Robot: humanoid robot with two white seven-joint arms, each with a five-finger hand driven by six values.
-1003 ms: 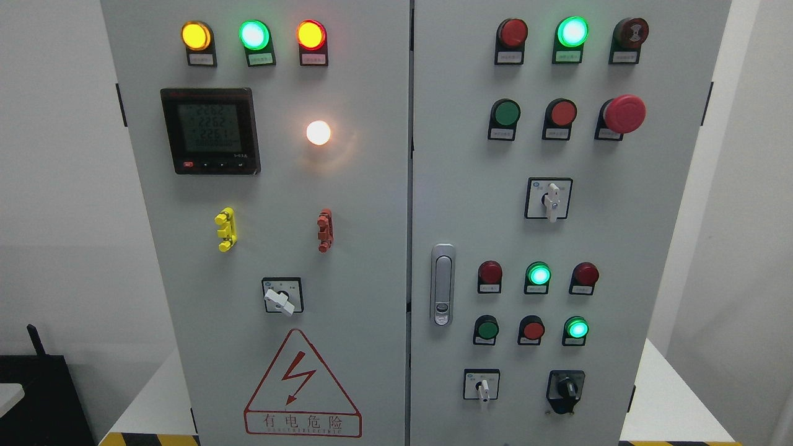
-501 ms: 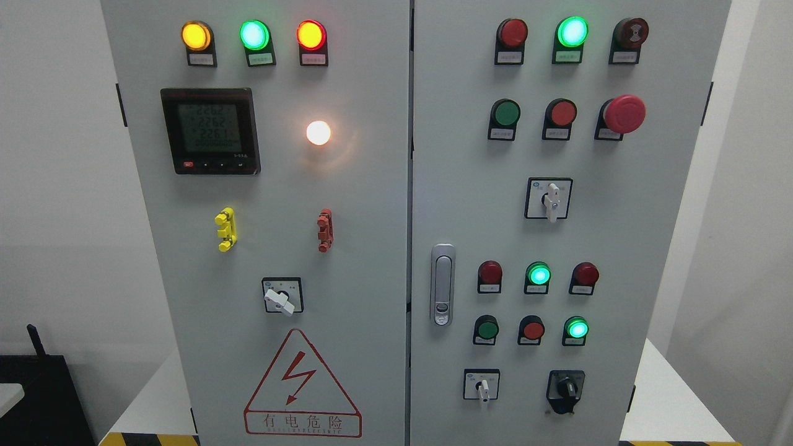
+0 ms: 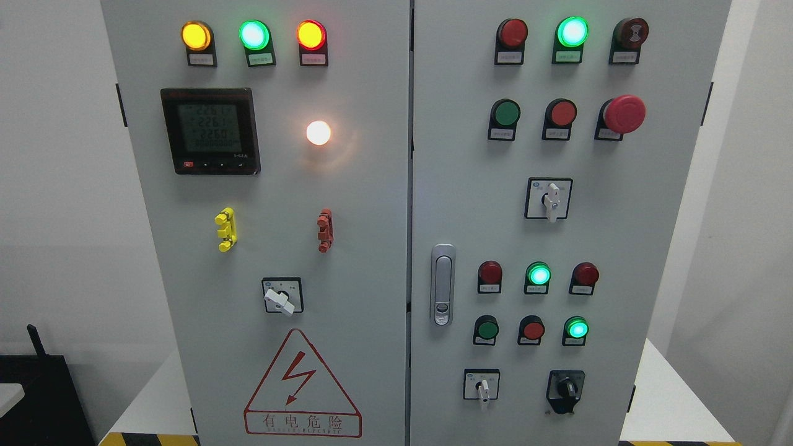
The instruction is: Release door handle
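A silver door handle (image 3: 442,284) lies flush and upright on the left edge of the right cabinet door (image 3: 650,260), at mid height. Nothing touches it. Both grey cabinet doors stand shut, with a narrow dark seam between them. Neither of my hands nor arms shows anywhere in the head view.
The left door (image 3: 365,204) carries a digital meter (image 3: 210,131), lit indicator lamps, yellow and red clips, a rotary switch and a red warning triangle (image 3: 302,387). The right door has several push buttons, a red emergency stop (image 3: 624,114) and rotary switches. A black object (image 3: 37,396) stands at the lower left.
Only the digits on the meter have flickered. The doors and handle have not moved.
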